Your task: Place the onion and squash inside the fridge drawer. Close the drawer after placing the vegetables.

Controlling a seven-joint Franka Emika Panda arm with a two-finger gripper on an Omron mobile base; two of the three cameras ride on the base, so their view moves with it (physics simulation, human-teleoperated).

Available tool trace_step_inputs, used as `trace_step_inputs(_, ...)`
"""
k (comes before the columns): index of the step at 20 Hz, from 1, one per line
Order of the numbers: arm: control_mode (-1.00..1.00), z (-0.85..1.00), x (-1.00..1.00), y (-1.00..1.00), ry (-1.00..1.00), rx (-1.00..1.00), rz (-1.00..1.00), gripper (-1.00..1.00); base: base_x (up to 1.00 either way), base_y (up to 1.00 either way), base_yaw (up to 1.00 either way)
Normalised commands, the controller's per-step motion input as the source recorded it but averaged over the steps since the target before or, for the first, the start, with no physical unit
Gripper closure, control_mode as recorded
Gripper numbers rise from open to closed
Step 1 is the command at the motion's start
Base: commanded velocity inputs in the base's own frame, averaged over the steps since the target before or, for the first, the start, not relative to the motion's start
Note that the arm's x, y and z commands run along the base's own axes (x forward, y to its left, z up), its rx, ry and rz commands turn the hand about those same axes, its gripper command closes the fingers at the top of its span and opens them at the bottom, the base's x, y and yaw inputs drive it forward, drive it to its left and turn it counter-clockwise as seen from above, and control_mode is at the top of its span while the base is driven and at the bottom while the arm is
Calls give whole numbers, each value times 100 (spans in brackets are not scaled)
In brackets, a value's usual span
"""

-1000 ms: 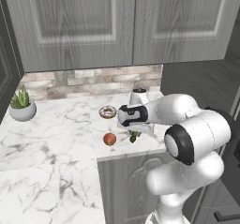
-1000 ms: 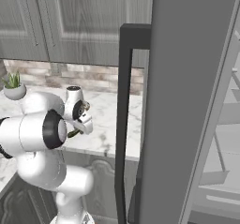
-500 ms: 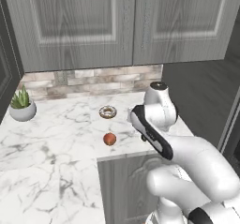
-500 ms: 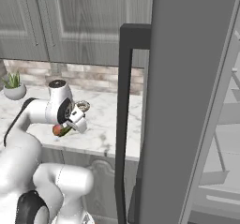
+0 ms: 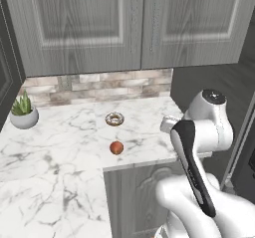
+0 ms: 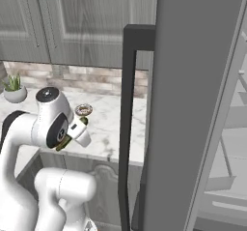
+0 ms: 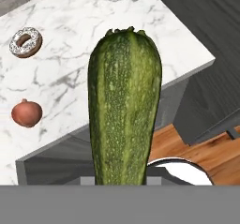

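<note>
1. At the far left of the left base view, a small potted plant (image 5: 23, 113) stands on the white marble desk (image 5: 55, 157), close under the tiled backsplash (image 5: 94, 85).
2. Near the middle of that view lies a frosted ring donut (image 5: 114, 118), and just below it in the frame, apart from it, the reddish onion (image 5: 116, 148) sits near the desk's front edge.
3. At the right of that view the white arm (image 5: 201, 132) rises over the desk's right end, with grey cabinet doors (image 5: 129, 23) across the top.
4. In the centre of the hand view the dark green squash (image 7: 124, 110) stands lengthwise up the frame, pinched in the tool, whose fingertips show on either side of it at the bottom.
5. In that hand view the squash hangs off the desk, over its corner edge; the donut and onion lie at the left of the frame and wooden floor (image 7: 197, 148) at the lower right.
6. In the right base view the tool (image 6: 77, 131) shows left of centre, a bit of green squash at it, and the open fridge door (image 6: 193, 104) fills the right half.
</note>
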Motion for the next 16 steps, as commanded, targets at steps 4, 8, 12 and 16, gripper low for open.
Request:
trace_step_inputs(4,-100,32,-15,1,-1,0,2,100,0,0,0)
trace_step_inputs(8,-100,0,1,2,4,0,2,100,0,0,0)
trace_step_inputs(12,100,0,7,14,9,-1,0,100,0,11,0)
trace_step_inputs(16,100,0,0,0,0,0,0,100,-62,50,0)
